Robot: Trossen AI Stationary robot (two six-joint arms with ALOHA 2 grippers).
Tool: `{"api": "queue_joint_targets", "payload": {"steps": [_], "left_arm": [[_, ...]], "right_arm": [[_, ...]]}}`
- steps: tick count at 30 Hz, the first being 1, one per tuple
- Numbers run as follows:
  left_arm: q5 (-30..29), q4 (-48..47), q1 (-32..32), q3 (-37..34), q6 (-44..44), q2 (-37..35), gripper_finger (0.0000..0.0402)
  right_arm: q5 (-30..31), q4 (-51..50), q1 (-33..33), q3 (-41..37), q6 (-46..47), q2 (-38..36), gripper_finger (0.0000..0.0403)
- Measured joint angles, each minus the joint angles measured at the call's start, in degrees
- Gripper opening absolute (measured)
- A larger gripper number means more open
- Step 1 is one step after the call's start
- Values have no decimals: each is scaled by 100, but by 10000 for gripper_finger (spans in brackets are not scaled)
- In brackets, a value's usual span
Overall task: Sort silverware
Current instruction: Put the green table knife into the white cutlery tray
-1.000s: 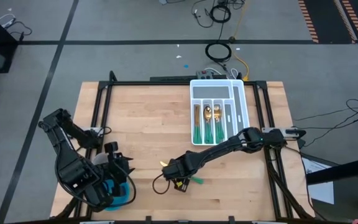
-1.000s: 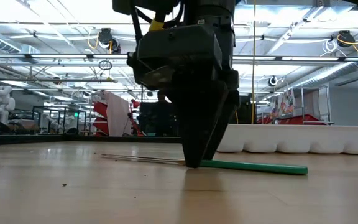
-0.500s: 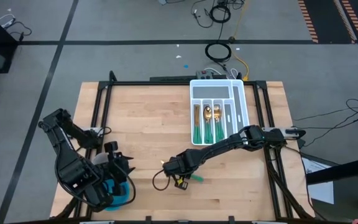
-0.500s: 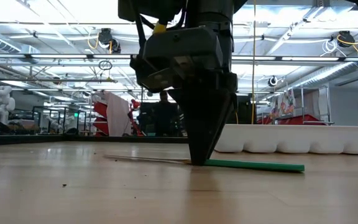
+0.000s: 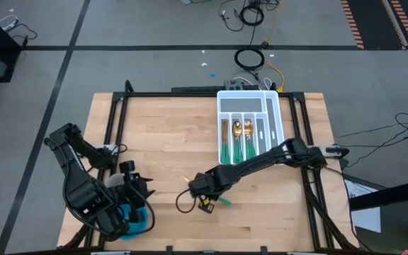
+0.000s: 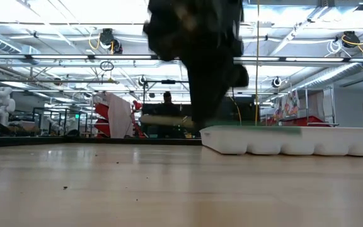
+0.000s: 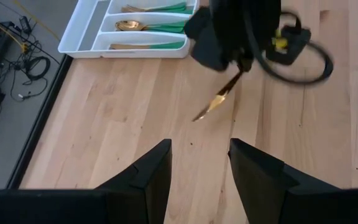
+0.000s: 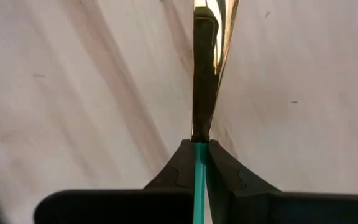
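Gripping one knife (image 8: 199,155) by the teal handle, the right gripper (image 5: 205,190) has its jaws shut tight on it, near the middle of the tabletop's (image 5: 161,134) front edge. The hold sits close to where handle meets blade, probably so the piece hangs balanced and can be carried level to the white tray (image 5: 280,120). In the low view the knife is clear of the wood, lifted to about the height of the tray's rim. Its gold blade (image 7: 216,101) sticks out forward past the fingertips, slim and shiny, while the green handle runs back between the fingers.

More silverware already lies in the tray (image 7: 87,32) at the back right of the tabletop, gold heads toward the back edge, green handles toward the front.

Waiting at the front left corner, the left gripper (image 7: 199,171) has its jaws partly open and holds nothing.
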Motion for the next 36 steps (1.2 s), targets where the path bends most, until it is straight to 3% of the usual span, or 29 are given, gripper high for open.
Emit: {"api": "queue_joint_targets", "payload": {"steps": [11, 27, 36], "left_arm": [[-53, 34, 0, 0, -150, 0, 169], [-67, 29, 0, 0, -603, 0, 169], [-67, 36, 0, 0, -759, 0, 169]], "right_arm": [[358, -744, -461, 23, 167, -641, 0], [447, -830, -2343, 35, -652, -1271, 0], [346, -677, -3163, 36, -184, -1675, 0]]}}
